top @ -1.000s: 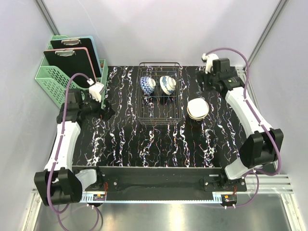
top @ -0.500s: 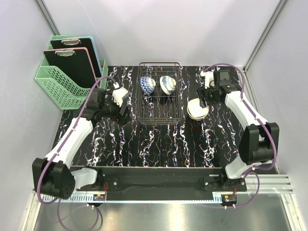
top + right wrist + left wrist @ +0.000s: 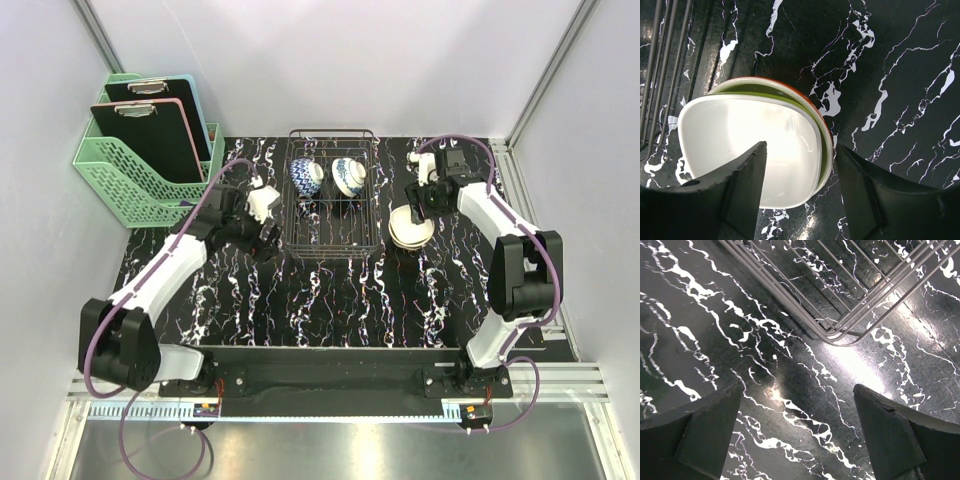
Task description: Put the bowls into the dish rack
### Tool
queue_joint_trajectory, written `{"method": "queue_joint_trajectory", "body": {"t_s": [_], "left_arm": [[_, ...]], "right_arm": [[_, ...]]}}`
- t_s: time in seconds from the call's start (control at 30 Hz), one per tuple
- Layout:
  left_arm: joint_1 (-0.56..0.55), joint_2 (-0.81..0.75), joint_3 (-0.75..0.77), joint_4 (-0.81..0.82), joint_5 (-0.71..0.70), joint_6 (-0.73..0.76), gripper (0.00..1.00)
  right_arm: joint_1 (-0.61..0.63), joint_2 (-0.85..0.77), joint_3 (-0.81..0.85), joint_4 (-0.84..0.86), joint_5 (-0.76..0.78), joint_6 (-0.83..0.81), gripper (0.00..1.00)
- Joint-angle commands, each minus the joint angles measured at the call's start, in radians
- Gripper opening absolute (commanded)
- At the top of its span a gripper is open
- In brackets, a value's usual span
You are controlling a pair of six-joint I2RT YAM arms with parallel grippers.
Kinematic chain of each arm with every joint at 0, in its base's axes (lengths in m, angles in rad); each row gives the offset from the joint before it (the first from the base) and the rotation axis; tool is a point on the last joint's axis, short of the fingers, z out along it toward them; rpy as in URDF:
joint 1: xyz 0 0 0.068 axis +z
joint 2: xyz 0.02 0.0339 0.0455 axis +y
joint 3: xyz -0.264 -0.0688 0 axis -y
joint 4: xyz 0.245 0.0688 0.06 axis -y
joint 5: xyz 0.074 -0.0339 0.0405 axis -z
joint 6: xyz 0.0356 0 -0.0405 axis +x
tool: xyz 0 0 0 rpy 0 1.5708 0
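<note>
Two white-and-blue bowls (image 3: 306, 176) (image 3: 348, 176) lean in the back of the dark wire dish rack (image 3: 333, 240). Right of the rack stands a stack of three bowls (image 3: 410, 228): cream-white (image 3: 740, 150) on top, lime green (image 3: 823, 150) under it, orange (image 3: 816, 111) at the bottom. My right gripper (image 3: 418, 198) is open over the stack's far rim; in the right wrist view (image 3: 801, 177) one finger hangs over the cream bowl's inside, the other outside the rim. My left gripper (image 3: 268, 235) is open and empty over the mat beside the rack's left near corner (image 3: 840, 332).
A mint green lattice basket (image 3: 140, 170) with clipboards stands at the back left. The black marbled mat (image 3: 330, 310) covers the table. White walls close the back and sides.
The left arm has swung right, from near the basket to the rack's left side. The right gripper has come down to the bowl stack.
</note>
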Motion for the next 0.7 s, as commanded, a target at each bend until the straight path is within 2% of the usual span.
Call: {"method": "queue_joint_trajectory", "body": {"t_s": [0.0,0.07,0.23,0.47,0.67], "left_arm": [[-0.025,0.029,0.050,0.051,-0.013,0.010,0.99],[-0.032,0.037,0.054,0.051,-0.007,0.010,0.99],[-0.051,0.057,0.056,0.054,-0.007,0.010,0.99],[-0.066,0.080,0.059,0.060,-0.003,0.007,0.99],[-0.080,0.096,0.064,0.068,-0.001,0.007,0.99]], "right_arm": [[0.004,0.008,0.052,0.047,0.012,-0.014,0.62],[0.004,0.017,0.050,0.050,0.017,-0.015,0.58],[0.002,0.027,0.049,0.058,0.031,-0.015,0.38],[0.004,0.024,0.049,0.062,0.084,-0.028,0.26],[-0.001,0.000,0.041,0.064,0.166,-0.054,0.21]]}}
